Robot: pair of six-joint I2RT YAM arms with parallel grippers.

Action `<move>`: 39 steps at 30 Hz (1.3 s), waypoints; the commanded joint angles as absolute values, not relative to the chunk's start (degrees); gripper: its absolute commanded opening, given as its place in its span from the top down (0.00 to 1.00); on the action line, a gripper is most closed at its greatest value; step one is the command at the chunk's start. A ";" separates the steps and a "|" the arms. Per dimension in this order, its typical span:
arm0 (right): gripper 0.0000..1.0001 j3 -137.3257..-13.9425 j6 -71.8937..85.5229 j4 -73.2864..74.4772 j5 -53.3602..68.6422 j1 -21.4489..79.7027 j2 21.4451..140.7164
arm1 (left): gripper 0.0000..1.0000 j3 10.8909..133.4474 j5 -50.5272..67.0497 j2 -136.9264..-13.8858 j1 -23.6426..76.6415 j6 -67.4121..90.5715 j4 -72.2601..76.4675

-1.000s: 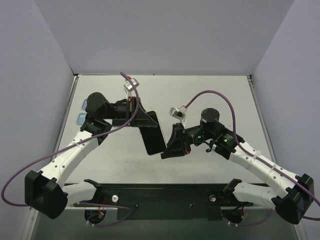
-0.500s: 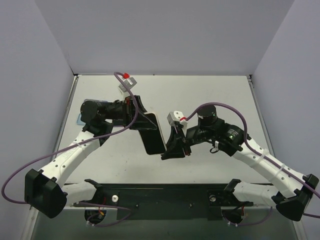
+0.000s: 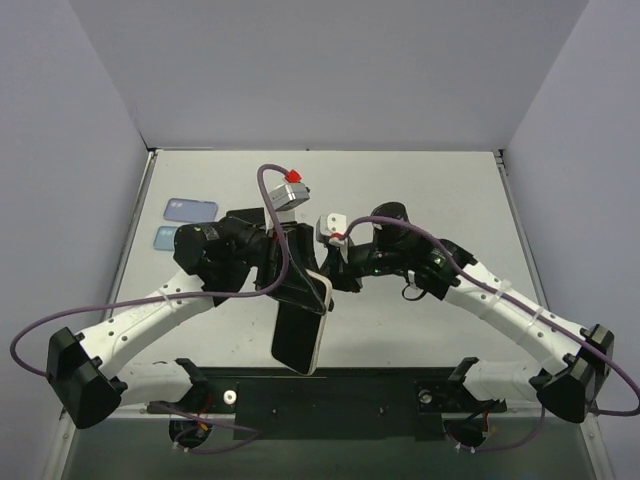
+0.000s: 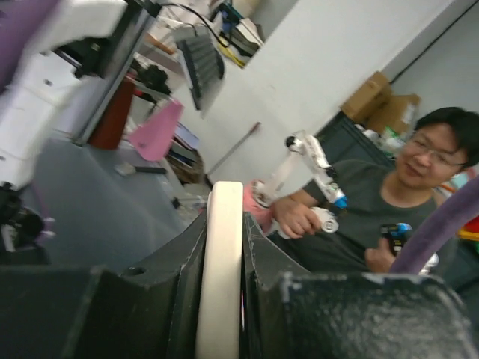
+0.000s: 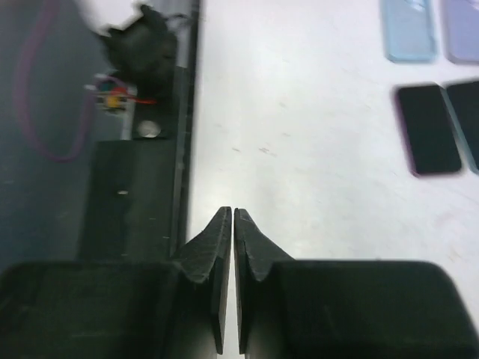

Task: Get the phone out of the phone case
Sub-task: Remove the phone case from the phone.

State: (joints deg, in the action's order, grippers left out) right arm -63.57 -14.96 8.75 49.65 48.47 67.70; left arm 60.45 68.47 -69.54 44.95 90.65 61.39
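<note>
The phone (image 3: 300, 335) has a dark screen and sits in a cream-white case. It hangs tilted in the air above the table's near middle. My left gripper (image 3: 293, 272) is shut on its upper end. In the left wrist view the cream case edge (image 4: 223, 269) stands upright, clamped between my black jaws of the left gripper (image 4: 224, 224). My right gripper (image 3: 338, 270) is just to the right of the phone's upper end. In the right wrist view the right gripper (image 5: 233, 218) has its jaws pressed together with nothing between them.
Two bluish cases (image 3: 190, 209) (image 3: 165, 237) lie at the far left of the table. The right wrist view shows a dark phone (image 5: 428, 129), another at the right edge (image 5: 470, 112), and two pale cases (image 5: 408, 30). The black base bar (image 3: 330, 390) runs along the near edge.
My left gripper has raised the phone higher and swung its free end toward the near edge. My right gripper has left the phone's right edge and moved up and left.
</note>
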 commanded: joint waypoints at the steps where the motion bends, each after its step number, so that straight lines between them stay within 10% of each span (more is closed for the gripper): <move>1: 1.00 -66.36 -18.55 6.43 35.25 47.37 69.00 | 1.00 63.37 65.92 -67.77 46.32 92.04 51.56; 6: 0.98 -60.40 -1.46 -4.03 28.51 41.94 66.20 | 1.00 63.99 60.39 -66.80 40.09 75.17 25.52; 10: 0.44 -52.48 14.81 -5.38 13.22 39.29 63.29 | 1.00 60.75 56.08 -66.71 31.04 75.05 18.90; 13: 0.30 -51.16 20.36 1.73 14.24 39.20 62.49 | 1.00 56.44 51.35 -66.45 25.25 80.31 22.21; 23: 0.45 -33.67 64.48 -38.39 23.12 38.14 50.45 | 1.00 43.60 37.80 -65.83 20.04 88.07 36.39; 39: 0.55 -36.65 65.48 -44.30 26.10 43.15 52.56 | 1.00 39.55 34.45 -64.77 18.11 91.58 43.41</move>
State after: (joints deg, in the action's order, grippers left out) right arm -34.02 64.60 -38.02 24.49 42.52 51.79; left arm 38.79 35.14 -66.19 18.48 88.53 34.81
